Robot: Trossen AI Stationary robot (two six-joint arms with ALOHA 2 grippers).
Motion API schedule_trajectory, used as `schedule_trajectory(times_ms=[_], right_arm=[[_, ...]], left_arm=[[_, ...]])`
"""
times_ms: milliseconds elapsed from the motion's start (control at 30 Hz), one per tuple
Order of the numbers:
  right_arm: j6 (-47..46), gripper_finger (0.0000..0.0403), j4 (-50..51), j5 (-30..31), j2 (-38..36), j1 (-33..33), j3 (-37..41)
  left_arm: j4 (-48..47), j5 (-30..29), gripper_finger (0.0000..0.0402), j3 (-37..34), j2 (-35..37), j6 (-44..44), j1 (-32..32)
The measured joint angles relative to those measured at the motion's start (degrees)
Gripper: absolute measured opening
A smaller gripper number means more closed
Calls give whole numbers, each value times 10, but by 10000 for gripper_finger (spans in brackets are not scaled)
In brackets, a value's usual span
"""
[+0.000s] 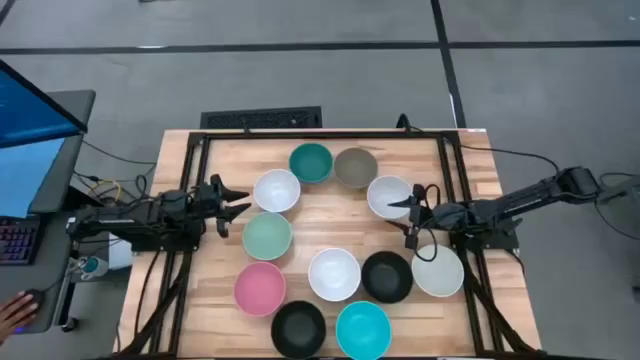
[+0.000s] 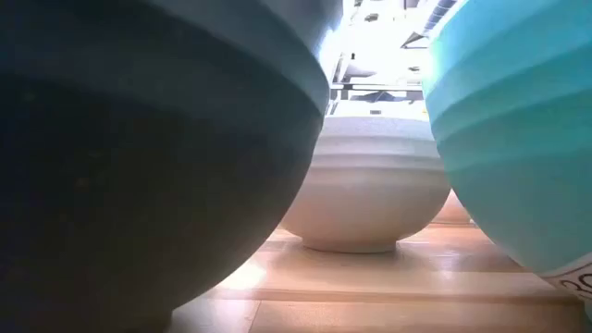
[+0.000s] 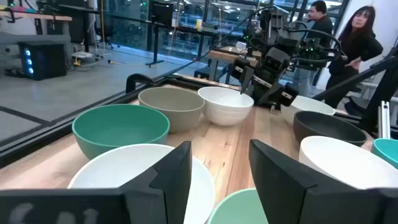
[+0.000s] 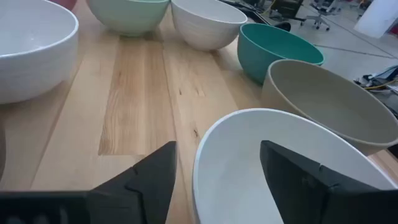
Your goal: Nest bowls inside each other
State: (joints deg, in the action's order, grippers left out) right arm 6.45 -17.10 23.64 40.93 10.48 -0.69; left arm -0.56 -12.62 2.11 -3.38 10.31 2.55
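Eleven bowls stand upright in a ring on the wooden table. My right gripper [image 1: 408,220] is open at the white bowl [image 1: 388,196] on the ring's right. In the right wrist view [image 4: 217,177] one finger stands outside that bowl's rim [image 4: 205,143] and the other over its hollow, with no touch showing. My left gripper [image 1: 240,203] is open and hovers between the white bowl [image 1: 277,190] and the sage green bowl [image 1: 267,236]. The left wrist view shows its gap [image 3: 221,174] above both of them.
Teal [image 1: 311,162] and taupe [image 1: 355,167] bowls stand at the far side. Off-white [image 1: 438,271], black [image 1: 387,276], white [image 1: 334,274], cyan [image 1: 363,329], black [image 1: 298,327] and pink [image 1: 260,287] bowls fill the near half. Bare wood [image 1: 325,222] lies at the ring's centre. People stand beyond the table [image 3: 357,43].
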Motion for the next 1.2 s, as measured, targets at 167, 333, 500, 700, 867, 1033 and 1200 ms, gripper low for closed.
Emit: schedule_trajectory(times_ms=[167,333,500,700,867,1033,1200], right_arm=[[0,256,0,0,0,0,0],[0,256,0,0,0,0,0],[0,256,0,0,0,0,0],[0,256,0,0,0,0,0],[0,256,0,0,0,0,0],[0,256,0,0,0,0,0],[0,256,0,0,0,0,0]], left_arm=[[0,0,151,0,0,0,0],[0,0,151,0,0,0,0],[0,0,151,0,0,0,0],[0,0,151,0,0,0,0],[0,0,151,0,0,0,0],[5,-2,151,-1,0,-5,0],[6,-3,151,-1,0,-2,0]])
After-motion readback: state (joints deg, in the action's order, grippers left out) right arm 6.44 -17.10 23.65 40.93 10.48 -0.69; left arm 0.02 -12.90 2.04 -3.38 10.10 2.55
